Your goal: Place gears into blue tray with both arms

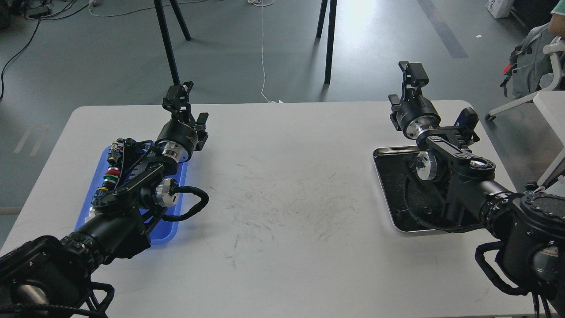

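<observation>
— Well, where does the shallow bright-blue plastic tray (174, 221) lie?

— On the left part of the scuffed white desk (282, 185), long side running away from the robot. Most of it is covered by the left arm, which crosses above it. Only the near right corner, the right rim and a strip of the far left edge show.

— Its contents?

— Red, green and yellow capped button parts (110, 176) show along its left side, beside the arm. Whether small black gears lie in the blue tray cannot be told; the arm hides the floor of it.

— And the gears?

— A few small dark roundish pieces (426, 208) show on the dark bottom of the shiny silver metal tray (384, 176) at the right of the desk. They are hard to tell apart from the dark floor and the cable, so no count is given.

— State of the left gripper (178, 98)?

— Raised beyond the far end of the blue tray, near the desk's far edge. It is seen dark and end-on; the fingers cannot be told apart, and no hold is visible.

— The right gripper (412, 75)?

— Raised past the far edge of the silver tray, pointing away. Likewise dark; opening cannot be told, and nothing is seen in it.
</observation>
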Available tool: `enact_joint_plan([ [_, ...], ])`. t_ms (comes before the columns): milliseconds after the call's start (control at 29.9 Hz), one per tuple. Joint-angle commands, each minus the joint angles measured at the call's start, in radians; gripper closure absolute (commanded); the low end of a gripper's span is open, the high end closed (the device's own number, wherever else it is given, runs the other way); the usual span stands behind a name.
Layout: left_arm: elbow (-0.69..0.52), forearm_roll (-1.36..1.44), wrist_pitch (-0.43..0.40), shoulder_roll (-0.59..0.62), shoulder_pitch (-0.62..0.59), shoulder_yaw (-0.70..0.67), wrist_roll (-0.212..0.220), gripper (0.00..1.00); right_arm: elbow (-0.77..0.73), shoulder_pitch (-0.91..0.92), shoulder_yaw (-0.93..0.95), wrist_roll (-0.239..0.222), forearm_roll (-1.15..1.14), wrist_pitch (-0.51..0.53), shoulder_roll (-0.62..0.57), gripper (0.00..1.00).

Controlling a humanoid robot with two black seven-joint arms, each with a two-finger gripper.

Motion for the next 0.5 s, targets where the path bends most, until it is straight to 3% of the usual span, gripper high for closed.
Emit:
enact_joint_plan([
  [0,-0.001,0.0,0.0,0.0,0.0,0.001,0.0,0.02,-0.001,0.002,0.0,0.0,0.0,0.0,0.0,0.02],
  [468,-0.001,0.002,-0.008,0.0,-0.001,-0.001,0.0,0.02,-0.001,-0.002,0.003,0.0,0.0,0.0,-0.001,0.02],
])
